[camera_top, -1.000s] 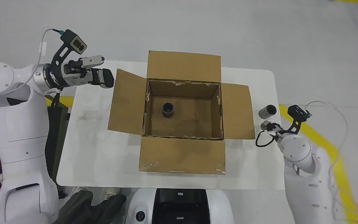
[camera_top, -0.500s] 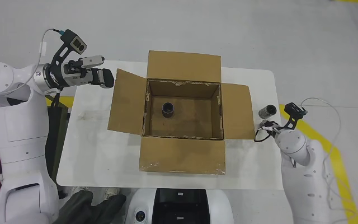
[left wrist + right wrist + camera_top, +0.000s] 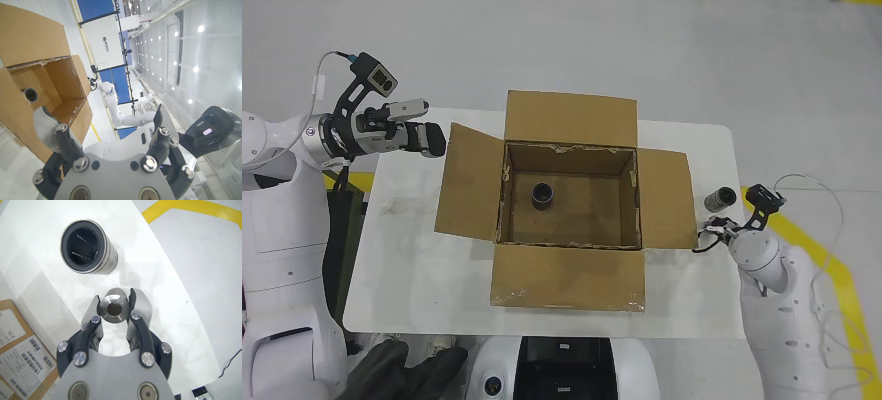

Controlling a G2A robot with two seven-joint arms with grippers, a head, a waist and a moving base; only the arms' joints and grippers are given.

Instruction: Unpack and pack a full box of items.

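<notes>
Box (image 3: 567, 275): open, one cylindrical bearing (image 3: 543, 195) left inside. Table (image 3: 402, 260), right of box: second bearing (image 3: 88, 255) out; steel sleeve (image 3: 115, 310) clamped in right gripper (image 3: 115, 300) just beside it. Left gripper (image 3: 101, 109): fingers wide, empty (beside the left flap (image 3: 467, 180)). Unpacking seemingly near done; repacking pending

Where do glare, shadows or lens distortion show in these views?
Left wrist view: ceiling lights glare; beams bow from wide-angle distortion. Top view: the box is shaded inside, cylinder plain. Right wrist view: soft shadow beside the bearing; highlights on the metal sleeve in the right gripper.
</notes>
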